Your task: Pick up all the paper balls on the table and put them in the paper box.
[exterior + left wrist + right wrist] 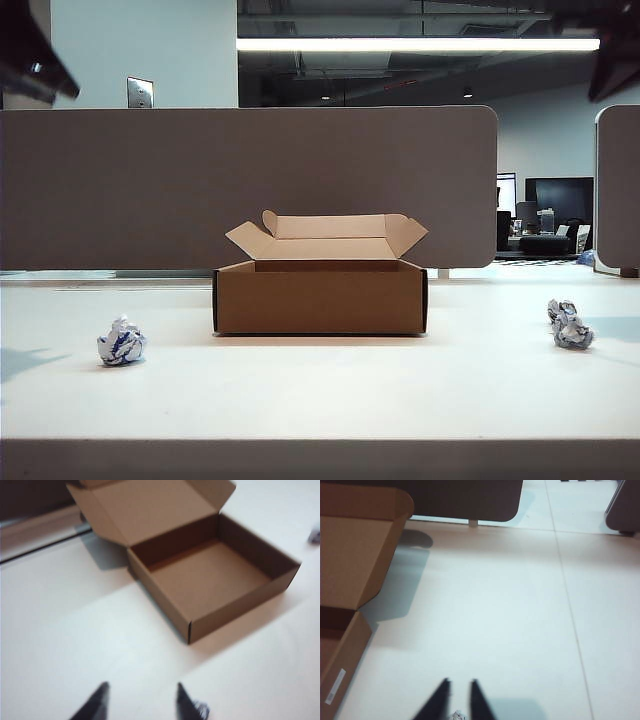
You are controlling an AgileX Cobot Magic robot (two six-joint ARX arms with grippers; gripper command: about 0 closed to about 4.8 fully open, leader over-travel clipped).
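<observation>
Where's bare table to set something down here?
Front strip of the table, between the left paper ball and the right paper ball, is bare, as are both gaps flanking the paper box. Left claw and right claw hover over table, holding nothing.

The paper box point(320, 296) sits on the table point(320, 400) at mid-width, lid flaps standing open at its far side, with the partition panel point(250, 185) behind it. One paper ball point(121, 342) lies well left of the box and nearer the front edge; another paper ball point(570, 324) lies well right (both apart from the box). The left gripper point(141, 700) hangs high over the table's left, the right gripper point(458, 700) high over its right, above the table beside the box
</observation>
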